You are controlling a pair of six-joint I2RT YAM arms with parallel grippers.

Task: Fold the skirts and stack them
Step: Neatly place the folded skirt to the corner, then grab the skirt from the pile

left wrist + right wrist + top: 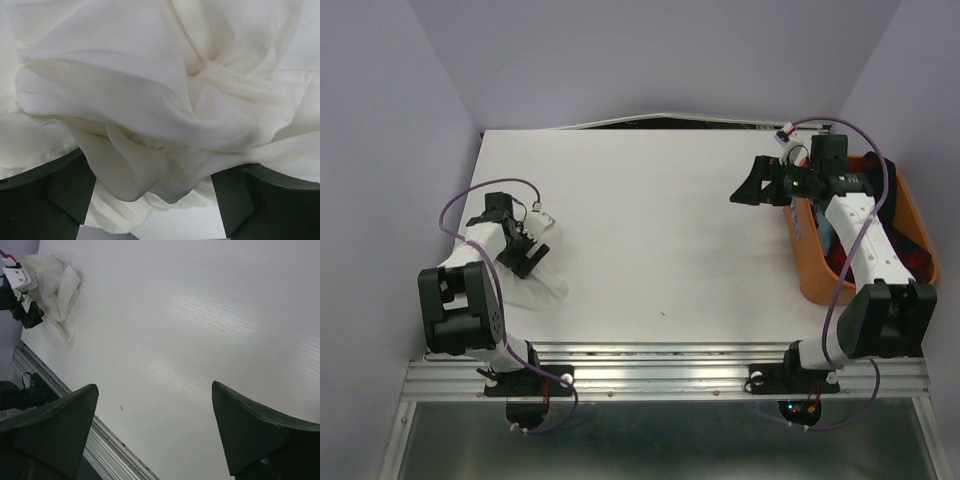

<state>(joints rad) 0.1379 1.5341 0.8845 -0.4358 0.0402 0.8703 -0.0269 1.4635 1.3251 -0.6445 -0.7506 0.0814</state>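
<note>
Left end effector (pixel 527 254) is hanging wide open here, both dark fingers (pixel 50 192) spread well apart and gripping nothing, though the white skirt (pixel 150 90) is bulging right up between them in the left wrist view, all soft folds and creases. That white skirt (pixel 542 292) is lying in a crumpled heap at the lower left of the overhead frame, partly under the left arm, on the pale bench (pixel 650 220). Over at the upper right of that frame, the right end effector (pixel 752 188) is also gaping fully open and carrying nothing, pointing towards the middle of the bench; its own camera is showing bare bench (pixel 200 315) between the fingers (pixel 250 430), with the white skirt (pixel 55 285) sitting far off at the upper left. Just behind it the orange tub (pixel 810 272) is sitting at the right edge, with red-and-black plaid cloth (pixel 918 262) showing inside, under the right arm.
</note>
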